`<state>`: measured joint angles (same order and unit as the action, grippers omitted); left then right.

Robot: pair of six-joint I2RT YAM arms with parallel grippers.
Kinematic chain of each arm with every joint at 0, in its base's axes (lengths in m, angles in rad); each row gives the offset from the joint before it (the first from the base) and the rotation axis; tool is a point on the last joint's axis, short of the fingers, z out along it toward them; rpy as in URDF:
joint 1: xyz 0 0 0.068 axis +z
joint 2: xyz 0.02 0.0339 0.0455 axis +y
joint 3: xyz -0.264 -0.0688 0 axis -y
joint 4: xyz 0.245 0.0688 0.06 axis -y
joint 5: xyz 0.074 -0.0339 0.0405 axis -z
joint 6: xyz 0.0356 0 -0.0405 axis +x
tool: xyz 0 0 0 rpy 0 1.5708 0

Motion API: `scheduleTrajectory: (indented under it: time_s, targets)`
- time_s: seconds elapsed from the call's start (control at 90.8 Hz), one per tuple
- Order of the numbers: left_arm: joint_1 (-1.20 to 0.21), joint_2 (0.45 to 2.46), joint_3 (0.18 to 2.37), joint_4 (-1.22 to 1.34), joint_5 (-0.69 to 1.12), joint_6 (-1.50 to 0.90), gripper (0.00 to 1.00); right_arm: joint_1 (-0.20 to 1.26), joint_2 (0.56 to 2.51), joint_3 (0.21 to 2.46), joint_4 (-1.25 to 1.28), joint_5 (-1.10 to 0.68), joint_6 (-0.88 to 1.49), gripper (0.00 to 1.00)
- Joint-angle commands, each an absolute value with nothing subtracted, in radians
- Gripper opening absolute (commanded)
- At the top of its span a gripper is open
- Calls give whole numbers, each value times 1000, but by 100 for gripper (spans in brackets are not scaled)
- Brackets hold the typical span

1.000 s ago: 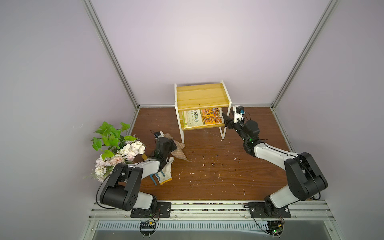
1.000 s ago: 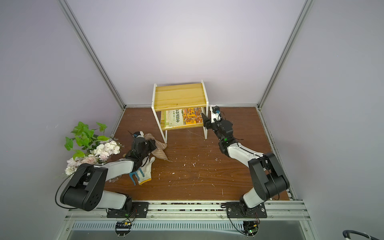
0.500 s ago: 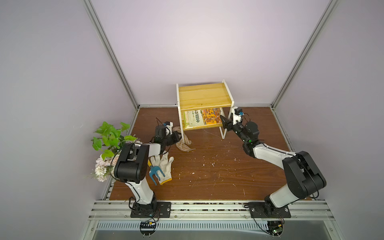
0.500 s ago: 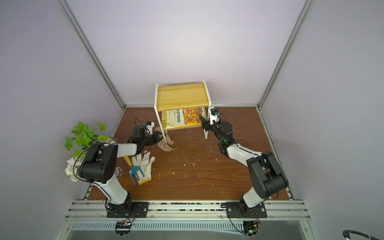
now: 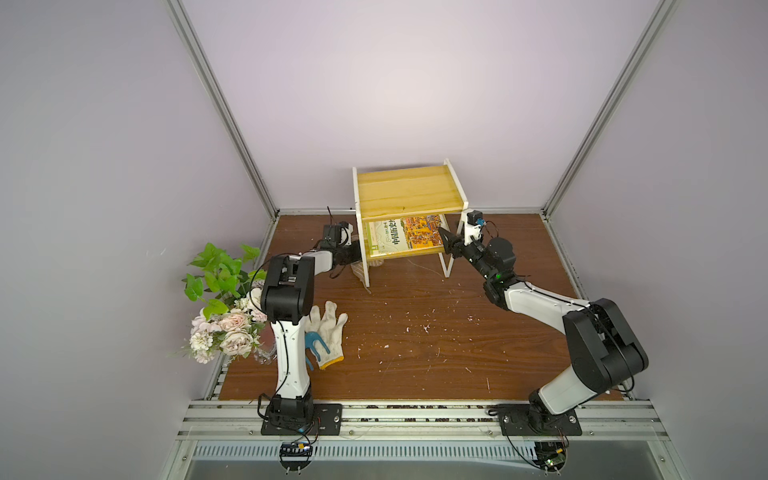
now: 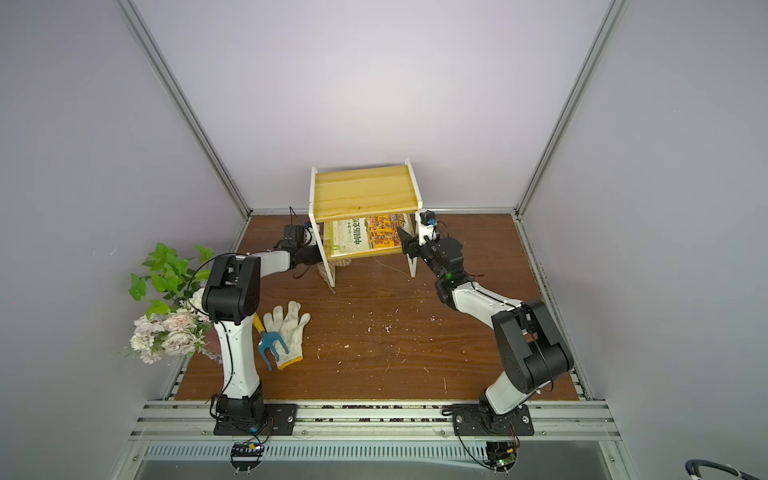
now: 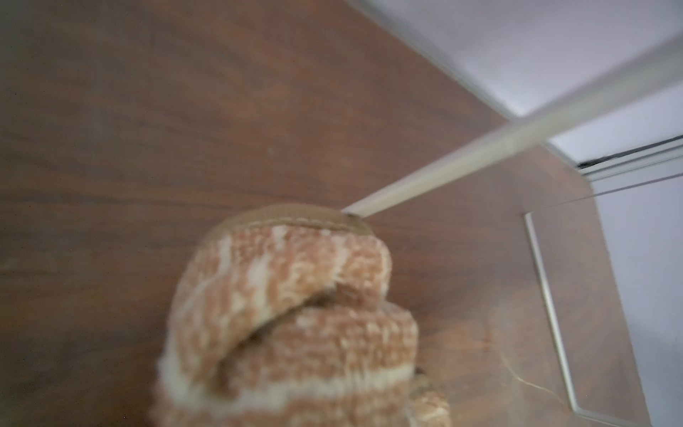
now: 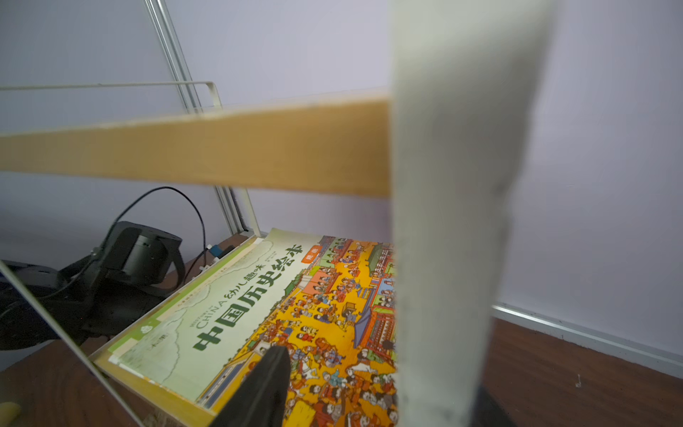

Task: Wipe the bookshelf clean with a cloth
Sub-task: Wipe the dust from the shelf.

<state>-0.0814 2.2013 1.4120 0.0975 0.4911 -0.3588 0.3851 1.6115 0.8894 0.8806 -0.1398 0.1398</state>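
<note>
While left fingers (image 5: 351, 255) clench cloth (image 7: 288, 314) under bookshelf (image 5: 409, 195) edge, right fingers (image 8: 262, 388), spread, straddle leg (image 8: 454, 222).

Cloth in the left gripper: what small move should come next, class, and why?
Probably wipe the cloth along the left front leg of the bookshelf. The left gripper is shut on it low beside a front leg, near the tabletop, while the right gripper straddles the opposite front leg.
</note>
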Motion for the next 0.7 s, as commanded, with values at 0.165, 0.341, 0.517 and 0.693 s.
scheduleTrajectory:
  time_s: [0.165,0.341,0.517,0.693]
  targets:
    - [-109,1977,1060,162,457,-348,0,393,1587,888,875,-118,156,64]
    - [-55,2084,1315,-14,378,-273,0,396,1589,890,866,-116,161,64]
    - [-37,2018,1509,47,426,-358,0,398,1599,917,873,-119,176,64]
    - [-48,1994,1314,237,393,-484,0,400,1609,904,887,-130,199,65]
